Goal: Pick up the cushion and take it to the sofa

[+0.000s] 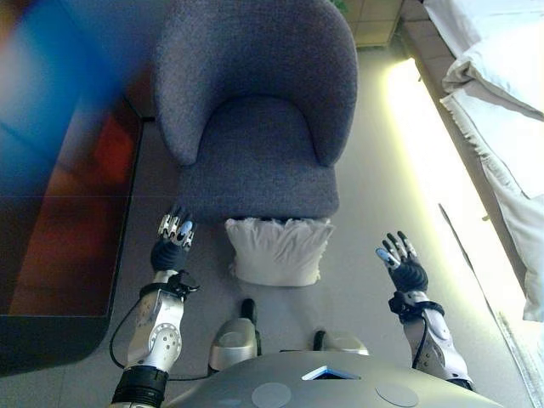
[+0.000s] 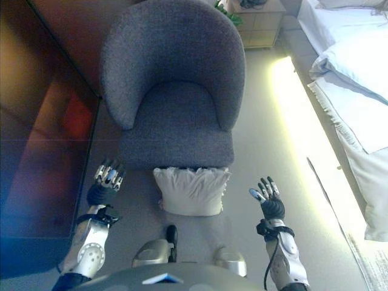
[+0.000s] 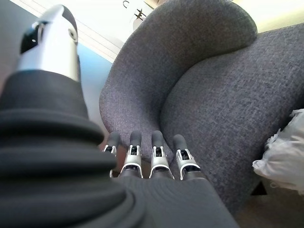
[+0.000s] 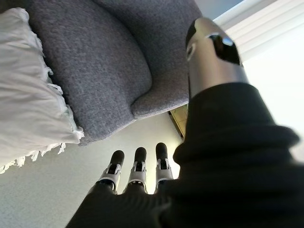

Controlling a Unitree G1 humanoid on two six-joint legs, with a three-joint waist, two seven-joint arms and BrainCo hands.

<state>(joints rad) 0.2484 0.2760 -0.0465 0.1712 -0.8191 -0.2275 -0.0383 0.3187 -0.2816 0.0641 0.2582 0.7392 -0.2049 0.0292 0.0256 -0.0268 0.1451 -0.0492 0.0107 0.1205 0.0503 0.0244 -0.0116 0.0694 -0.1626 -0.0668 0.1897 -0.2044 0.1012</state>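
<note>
Presently, read from left to right: my left hand (image 1: 172, 242) hovers beside the sofa's (image 1: 255, 110) front corner, fingers straight and spread, holding nothing. The cushion (image 1: 277, 251), white with a frilled edge, stands on the floor (image 1: 374, 170) between my two hands, leaning against the sofa's front face and apart from both of them. My right hand (image 1: 401, 262) is raised over bare floor to the cushion's right, fingers likewise straight and spread, empty. Further right lies a bed (image 1: 501, 93) with white linen.

Risks, as I judge them. The cushion is soft and its cover loose, so a pinch from one hand may gather only the frill and let the body sag or slip free; a squeeze from both sides looks safer. My left hand is near the sofa's corner, and an inward sweep could catch the upholstery before it reaches the cushion. My hands are about equally far out, but uneven closing may push the cushion sideways along the sofa front rather than trap it. Lifting too low could drag it against the seat edge.

Writing: I can read no brand, label or lettering on the cushion, sofa or bed.
</note>
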